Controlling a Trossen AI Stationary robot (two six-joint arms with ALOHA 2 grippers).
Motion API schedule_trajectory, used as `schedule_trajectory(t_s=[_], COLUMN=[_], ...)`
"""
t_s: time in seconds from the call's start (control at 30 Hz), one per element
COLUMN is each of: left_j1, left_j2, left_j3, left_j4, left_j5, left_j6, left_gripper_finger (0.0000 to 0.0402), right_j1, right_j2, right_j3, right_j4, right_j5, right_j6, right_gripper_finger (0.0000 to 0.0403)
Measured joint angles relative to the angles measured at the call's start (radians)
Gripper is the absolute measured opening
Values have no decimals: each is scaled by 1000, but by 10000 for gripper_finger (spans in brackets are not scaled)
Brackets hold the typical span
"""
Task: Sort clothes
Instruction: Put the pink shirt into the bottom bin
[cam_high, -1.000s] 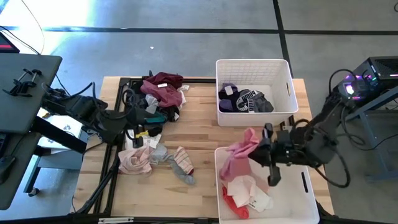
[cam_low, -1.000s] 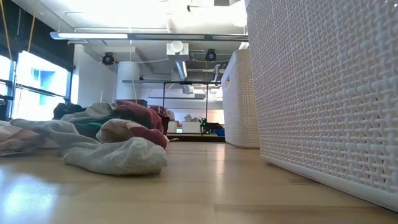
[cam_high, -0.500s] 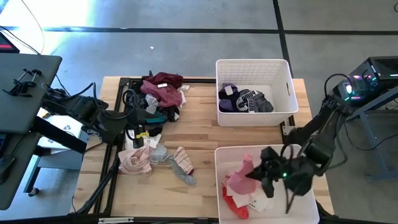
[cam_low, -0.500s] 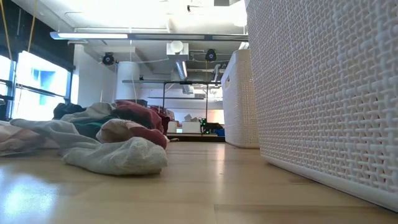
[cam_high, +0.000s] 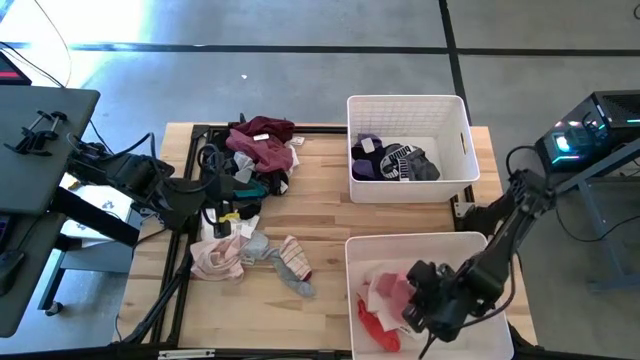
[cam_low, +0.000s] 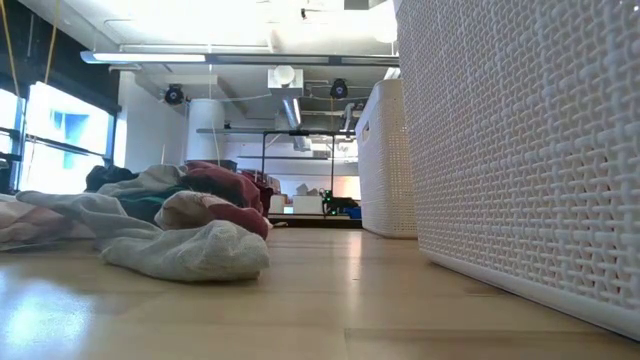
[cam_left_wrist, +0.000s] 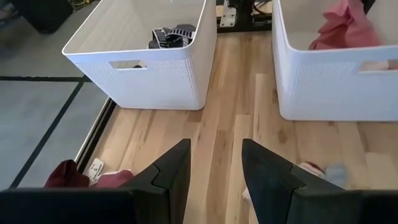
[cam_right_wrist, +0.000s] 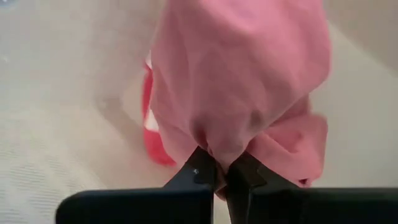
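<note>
My right gripper is low inside the near white bin, shut on a pink garment. The garment also shows in the high view, lying over a red garment and white pieces. My left gripper is open and empty over the loose clothes at the table's left. A maroon heap, a pale pink piece and a grey striped piece lie on the wood. Dark clothes lie in the far bin. My right gripper pinches a gathered fold of the pink garment between its two fingers. The fingers slant down into the bin from the table's right side. The cloth bunches in front of the fingers and reaches the clothes in the bin; how many layers, I cannot tell.
A black frame with cables runs along the table's left side. The two bins stand at the right, one behind the other, with bare wood between them and the pile. In the low view the pile is left and the bin wall right.
My right gripper has carried the pink garment from above the near bin's far left corner toward the table's near edge and down into the bin. The garment, first hanging below the fingers, now lies bunched on the clothes in the bin.
</note>
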Motion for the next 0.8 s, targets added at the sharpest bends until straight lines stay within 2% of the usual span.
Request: schedule_trajectory(t_s=[0.2, 0.47, 0.63, 0.8], left_j1=[0, 0, 0, -1], left_j2=[0, 0, 0, 0], left_j3=[0, 0, 0, 0], left_j4=[-28, -26, -25, -27], left_j5=[-2, -9, -14, 42], left_j6=[0, 23, 86, 70], left_gripper_finger=[133, 133, 133, 133], right_j1=[-2, -19, -65, -108], right_j2=[69, 73, 73, 63], right_j3=[-24, -214, -303, -298], right_j4=[1, 82, 201, 191], right_j5=[-121, -241, -325, -484], right_j6=[94, 444, 459, 454], right_gripper_finger=[1, 6, 57, 122])
